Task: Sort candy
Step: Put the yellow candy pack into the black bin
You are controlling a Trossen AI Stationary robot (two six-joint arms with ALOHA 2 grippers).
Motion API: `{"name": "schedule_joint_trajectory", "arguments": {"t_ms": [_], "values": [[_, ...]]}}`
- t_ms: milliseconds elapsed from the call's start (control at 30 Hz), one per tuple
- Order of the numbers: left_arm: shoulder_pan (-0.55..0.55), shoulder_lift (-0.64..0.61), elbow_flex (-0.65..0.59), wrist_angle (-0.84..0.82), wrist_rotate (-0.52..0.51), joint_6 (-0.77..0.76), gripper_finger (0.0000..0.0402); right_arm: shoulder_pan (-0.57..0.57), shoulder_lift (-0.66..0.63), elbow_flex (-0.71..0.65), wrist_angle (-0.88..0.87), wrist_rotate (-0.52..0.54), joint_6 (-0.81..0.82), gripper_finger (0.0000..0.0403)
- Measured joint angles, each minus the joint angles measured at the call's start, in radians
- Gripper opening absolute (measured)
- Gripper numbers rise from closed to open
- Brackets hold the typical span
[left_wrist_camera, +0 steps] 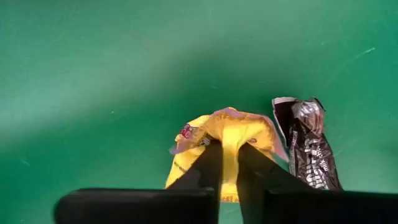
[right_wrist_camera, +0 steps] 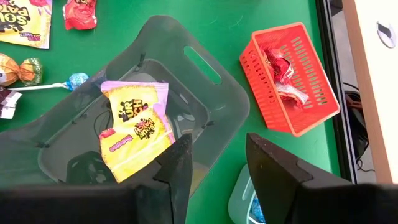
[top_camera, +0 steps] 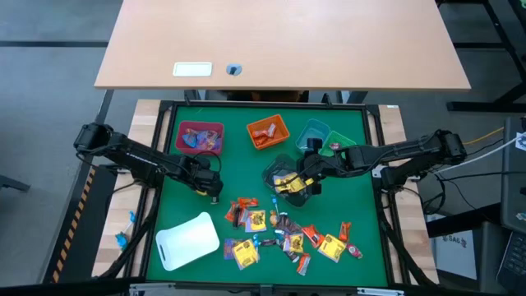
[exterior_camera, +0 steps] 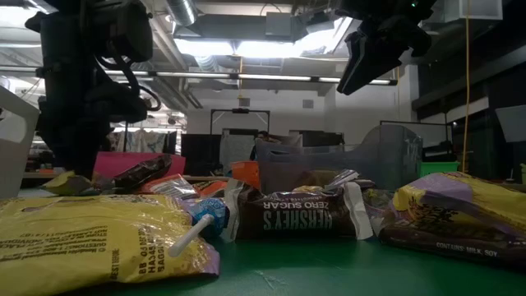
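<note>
Green felt covers the work table [top_camera: 246, 177], seen from above, with a pale wooden desk [top_camera: 279, 41] beyond it. Five bins sit toward the far side: a pink one [top_camera: 200, 136], an orange basket [top_camera: 269, 131], a teal one, a green one and a grey one [top_camera: 289, 177], some already holding a few sweets. Most of the candy [top_camera: 283, 234] lies loose in a scatter at the near side, next to a white tray [top_camera: 187, 240], so I judge the sort well short of half done. The left gripper [top_camera: 212, 191] is low over the felt left of the pile; the right gripper [top_camera: 308, 177] hangs over the grey bin.

At table height, crinkly foil packets fill the foreground: glossy yellow bags [exterior_camera: 90, 238], a dark brown bar wrapper [exterior_camera: 300, 215] and a blue lollipop on a white stick [exterior_camera: 205, 218]. Both arms are dark shapes above.

On the left wrist, the dark fingers [left_wrist_camera: 211, 168] are pressed together on the crumpled edge of a yellow packet [left_wrist_camera: 239, 130], a brown foil wrapper [left_wrist_camera: 308, 146] lying just beside it.

On the right wrist, the fingers [right_wrist_camera: 180, 165] stand spread and empty above the translucent, smooth-walled grey bin, where a flat yellow-and-purple packet [right_wrist_camera: 134, 127] lies. The orange basket, slotted rigid plastic, holds red wrappers [right_wrist_camera: 283, 68].
</note>
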Motion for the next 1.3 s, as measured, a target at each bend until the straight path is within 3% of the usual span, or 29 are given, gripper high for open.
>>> {"name": "schedule_joint_trajectory", "arguments": {"t_ms": [300, 533, 800, 1100, 1300], "values": [[0.000, 0.000, 0.126, 0.001, -0.017, 0.092, 0.0001, 0.000, 0.000, 0.000, -0.086, 0.000, -0.004, 0.0147], [0.000, 0.000, 0.266, 0.063, -0.136, 0.193, 0.0001, 0.000, -0.002, 0.000, -0.239, 0.000, 0.048, 0.0147], [0.000, 0.018, 0.273, 0.510, -0.358, 0.407, 0.0000, 0.000, -0.002, 0.000, -0.402, -0.005, 0.156, 0.0147], [0.000, 0.209, 0.270, 1.043, -0.388, 0.668, 0.0000, 0.002, -0.013, 0.000, -0.485, -0.239, 0.244, 0.0147], [0.000, 0.342, 0.270, 1.196, -0.387, 0.718, 0.0000, 0.002, -0.032, 0.000, -0.504, -0.366, 0.315, 0.0147]]}}
